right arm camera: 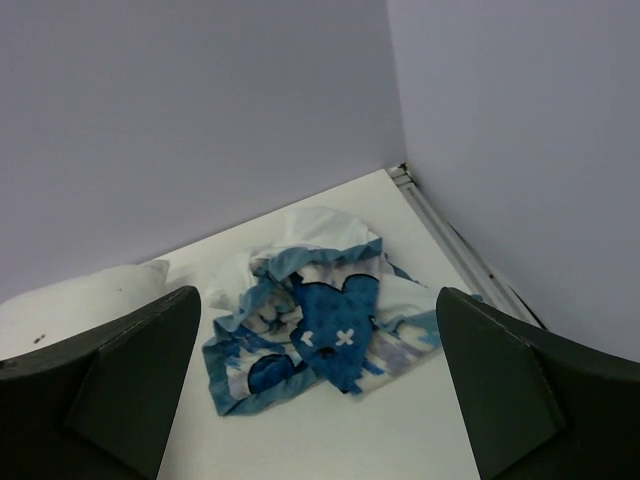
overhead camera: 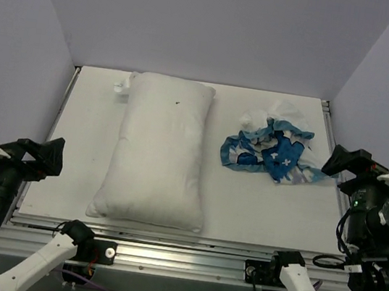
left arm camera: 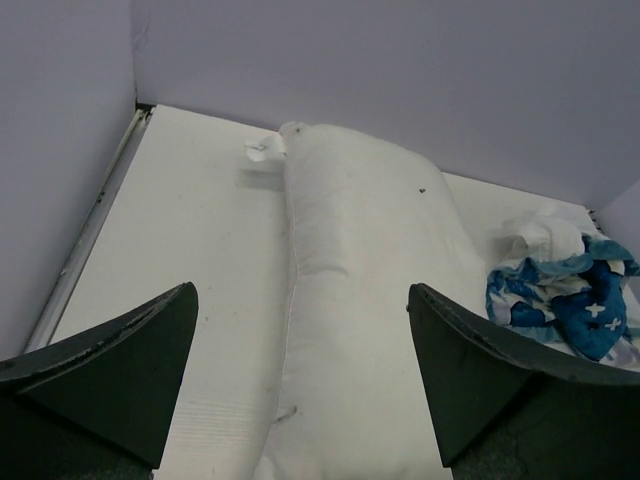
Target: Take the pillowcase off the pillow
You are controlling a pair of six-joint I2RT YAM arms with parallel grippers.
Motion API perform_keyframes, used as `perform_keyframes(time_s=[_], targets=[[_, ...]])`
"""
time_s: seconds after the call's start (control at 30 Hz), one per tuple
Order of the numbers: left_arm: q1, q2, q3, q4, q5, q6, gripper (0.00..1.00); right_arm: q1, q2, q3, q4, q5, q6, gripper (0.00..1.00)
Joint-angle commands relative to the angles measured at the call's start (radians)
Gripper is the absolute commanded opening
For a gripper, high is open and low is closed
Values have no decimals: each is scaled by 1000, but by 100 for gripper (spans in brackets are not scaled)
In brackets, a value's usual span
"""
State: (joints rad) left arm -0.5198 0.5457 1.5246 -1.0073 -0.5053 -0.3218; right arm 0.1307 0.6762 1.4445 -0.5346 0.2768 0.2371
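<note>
The plain white pillow (overhead camera: 157,149) lies bare, lengthwise, left of the table's middle; it also shows in the left wrist view (left arm camera: 370,300) and at the left edge of the right wrist view (right arm camera: 70,300). The blue-patterned pillowcase (overhead camera: 274,151) lies crumpled in a heap at the right rear, apart from the pillow, and shows in the right wrist view (right arm camera: 320,315) and the left wrist view (left arm camera: 565,290). My left gripper (left arm camera: 300,385) is open and empty, off the table's left near corner (overhead camera: 35,155). My right gripper (right arm camera: 320,400) is open and empty, by the table's right edge (overhead camera: 352,165).
A small white tag or scrap (overhead camera: 120,90) lies by the pillow's far left corner. Lilac walls enclose the white table (overhead camera: 258,206) on three sides. A metal rail (overhead camera: 164,247) runs along the near edge.
</note>
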Motion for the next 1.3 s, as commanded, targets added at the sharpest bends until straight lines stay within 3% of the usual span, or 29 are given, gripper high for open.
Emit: perform_keyframes(time_s=[0.0, 0.27, 0.47, 0.73, 1.27], targets=[[6, -35, -90, -74, -61, -17, 94, -5, -90, -104, -13, 136, -42, 100], [4, -182, -303, 41, -131, -5, 94, -3, -279, -295, 2, 119, -30, 100], [4, -217, -415, 134, -159, -6, 94, -2, -369, -338, 12, 156, -50, 99], [4, -136, -403, 142, -134, -20, 94, 0, -379, -343, 2, 157, -53, 96], [4, -128, -383, 125, -125, -23, 94, 1, -386, -303, -31, 142, -47, 96]])
